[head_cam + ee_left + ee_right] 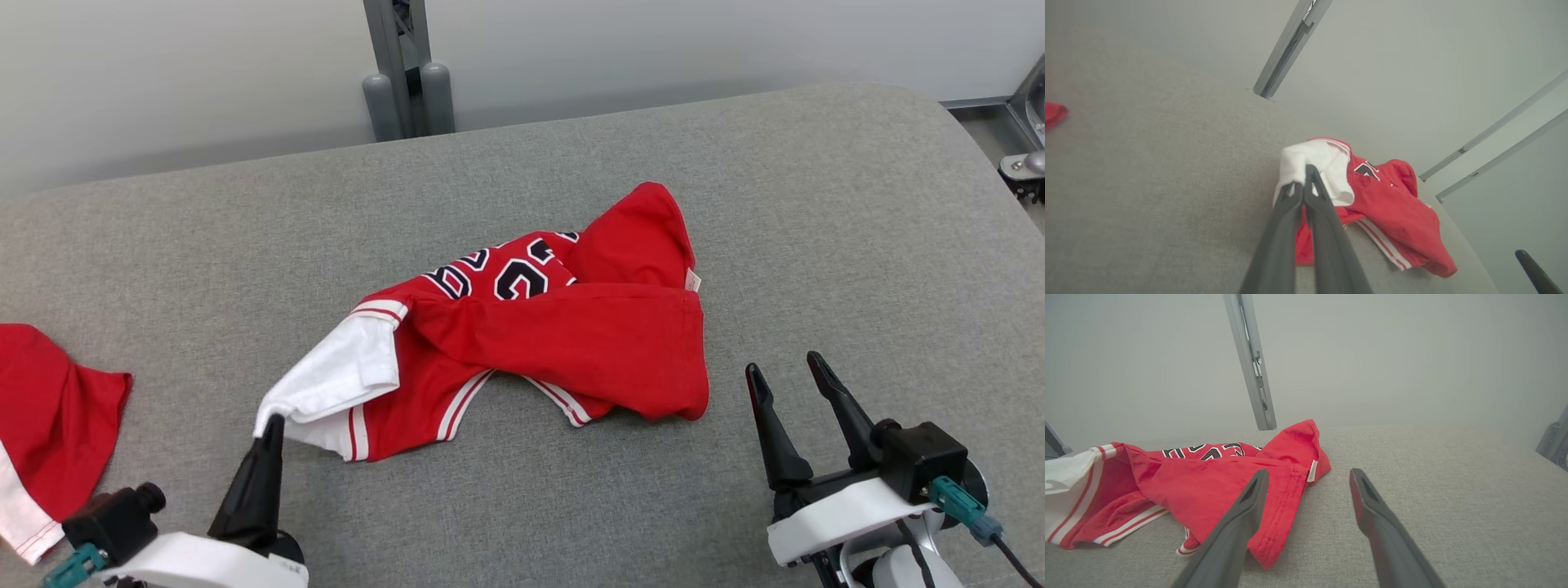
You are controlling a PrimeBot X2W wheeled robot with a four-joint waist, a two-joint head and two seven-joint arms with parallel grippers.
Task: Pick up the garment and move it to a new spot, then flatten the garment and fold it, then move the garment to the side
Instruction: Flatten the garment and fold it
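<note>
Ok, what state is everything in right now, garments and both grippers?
Jersey: crumpled, folded over itself, on the grey surface.
Left gripper: shut on the jersey's white edge.
Right gripper: open, empty, beside the jersey.
Second red garment: lying loose at the left edge.

Garment (pixel 571 335), red chest panel: black characters (pixel 506 273) with white outlines, crumpled and cut off by folds. I make out curved, numeral-like shapes but can't read them with any certainty. Small white tag (pixel 693 280) at the seam: print too small for me to read.
</note>
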